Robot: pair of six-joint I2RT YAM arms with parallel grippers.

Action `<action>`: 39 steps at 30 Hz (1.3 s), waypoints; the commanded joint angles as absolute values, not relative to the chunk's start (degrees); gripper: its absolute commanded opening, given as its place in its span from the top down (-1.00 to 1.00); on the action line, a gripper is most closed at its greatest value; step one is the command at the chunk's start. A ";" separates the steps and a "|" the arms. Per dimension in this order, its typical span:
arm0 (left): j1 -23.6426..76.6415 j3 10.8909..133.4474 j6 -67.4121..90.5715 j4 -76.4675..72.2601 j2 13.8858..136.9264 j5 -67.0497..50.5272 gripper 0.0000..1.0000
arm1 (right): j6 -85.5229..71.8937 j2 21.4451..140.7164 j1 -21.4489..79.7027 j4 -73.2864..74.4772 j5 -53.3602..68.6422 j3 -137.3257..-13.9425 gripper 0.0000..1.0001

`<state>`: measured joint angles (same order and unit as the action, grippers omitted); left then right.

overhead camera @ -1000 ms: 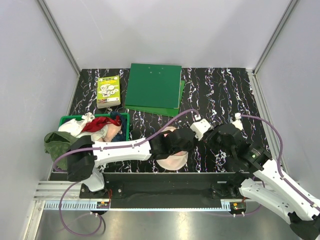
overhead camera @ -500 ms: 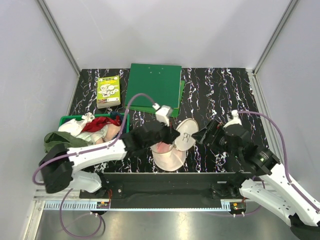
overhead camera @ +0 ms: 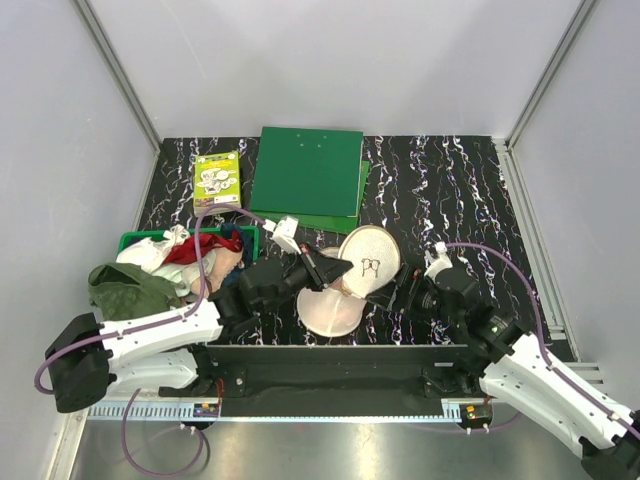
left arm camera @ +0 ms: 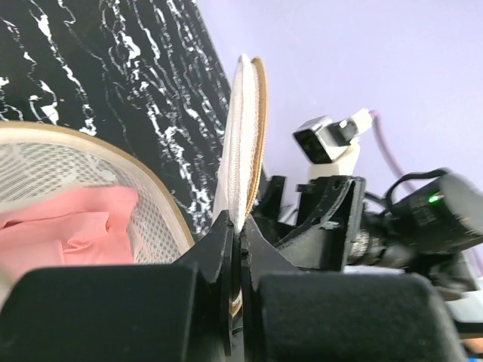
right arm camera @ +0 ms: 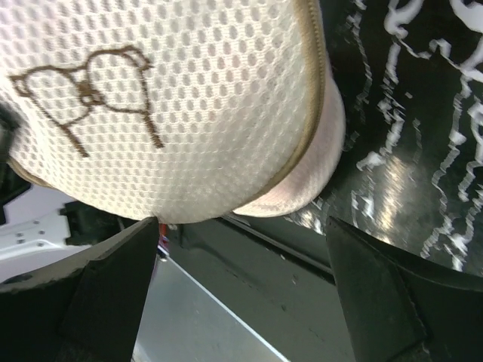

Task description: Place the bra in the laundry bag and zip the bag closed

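Observation:
The laundry bag lies open near the table's front edge. Its lower half (overhead camera: 325, 315) rests flat and its lid (overhead camera: 370, 260), with the brown bra print, stands raised. The pink bra (left arm camera: 83, 230) lies inside the lower half. My left gripper (overhead camera: 336, 268) is shut on the lid's rim, and the left wrist view shows the lid (left arm camera: 245, 128) edge-on between the closed tips of the left gripper (left arm camera: 238, 226). My right gripper (overhead camera: 394, 290) stands open just right of the bag. In its wrist view the printed mesh lid (right arm camera: 158, 105) hangs above the empty gap of the right gripper (right arm camera: 241, 271).
A green basket (overhead camera: 135, 240) at the left holds a red cloth (overhead camera: 205, 247) and other clothes. An olive-green garment (overhead camera: 125, 288) spills over its front. Green boards (overhead camera: 308, 175) and a small green box (overhead camera: 217, 182) lie at the back.
The left gripper shut on the lid's rim and swung the lid up and back to the left. The right gripper opened and moved left and toward the table's front edge.

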<state>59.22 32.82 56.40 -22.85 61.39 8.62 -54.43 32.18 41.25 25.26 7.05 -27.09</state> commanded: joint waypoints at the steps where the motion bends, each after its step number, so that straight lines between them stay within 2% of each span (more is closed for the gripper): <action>1: 59.06 32.44 60.38 -30.41 60.20 9.85 1.00 | -57.21 28.83 41.22 8.12 8.44 -21.30 -0.94; 5: 59.06 29.98 63.45 -33.66 60.38 9.05 1.00 | -56.35 29.17 41.22 -2.78 8.35 -18.37 -0.85; 7: 59.06 29.36 63.98 -33.66 60.12 9.31 1.00 | -55.55 29.71 41.22 -4.21 8.79 -18.28 -0.65; 12: 59.06 27.69 64.77 -32.08 58.80 9.32 1.00 | -51.95 29.18 41.22 -5.45 8.35 -18.90 -0.43; 16: 59.06 26.37 64.70 -31.12 57.31 8.79 1.00 | -50.28 31.36 41.13 -4.40 8.70 -20.47 0.25; 17: 59.06 26.63 63.56 -28.42 56.78 8.53 1.00 | -49.93 31.99 41.22 -2.92 9.48 -21.17 0.59; 18: 59.06 28.11 62.07 -26.21 56.08 8.09 0.91 | -49.40 32.60 41.22 -2.29 10.19 -21.88 0.70; 19: 58.98 29.08 58.48 -23.41 55.47 7.48 0.73 | -48.44 33.91 41.22 -1.59 10.89 -23.19 0.81; 20: 58.97 30.22 56.62 -17.98 54.24 7.12 0.18 | -47.73 34.71 41.22 -0.45 12.46 -23.90 0.93; 22: 58.63 33.64 51.45 -12.86 53.18 5.90 -0.27 | -45.19 36.81 41.22 1.39 14.40 -25.65 1.00; 23: 58.45 34.88 49.94 -7.35 52.48 5.71 -0.60 | -44.39 37.52 41.22 2.28 16.50 -26.10 1.00; 27: 55.91 41.03 44.22 3.85 53.17 2.38 -0.98 | -42.10 39.99 41.22 6.05 18.02 -28.56 1.00; 33: 48.35 45.70 38.15 9.93 60.53 -9.47 -0.97 | -40.61 41.40 41.22 7.38 21.62 -29.53 1.00; 35: 45.54 46.32 37.27 9.32 62.48 -15.10 -0.86 | -40.43 41.22 41.13 7.73 22.32 -29.71 1.00; 36: 44.92 45.97 37.09 8.27 63.01 -16.86 -0.76 | -40.34 41.13 41.13 7.82 22.76 -29.97 1.00; 37: 43.69 45.79 37.18 7.30 63.89 -19.83 -0.43 | -40.52 40.96 41.13 8.00 22.94 -30.06 1.00; 39: 43.07 45.27 37.35 5.02 64.42 -21.87 -0.04 | -40.78 40.87 41.13 8.70 23.20 -30.58 0.97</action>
<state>44.66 44.49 40.01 7.86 63.66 -11.07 -42.15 41.32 41.19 7.68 20.36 -27.14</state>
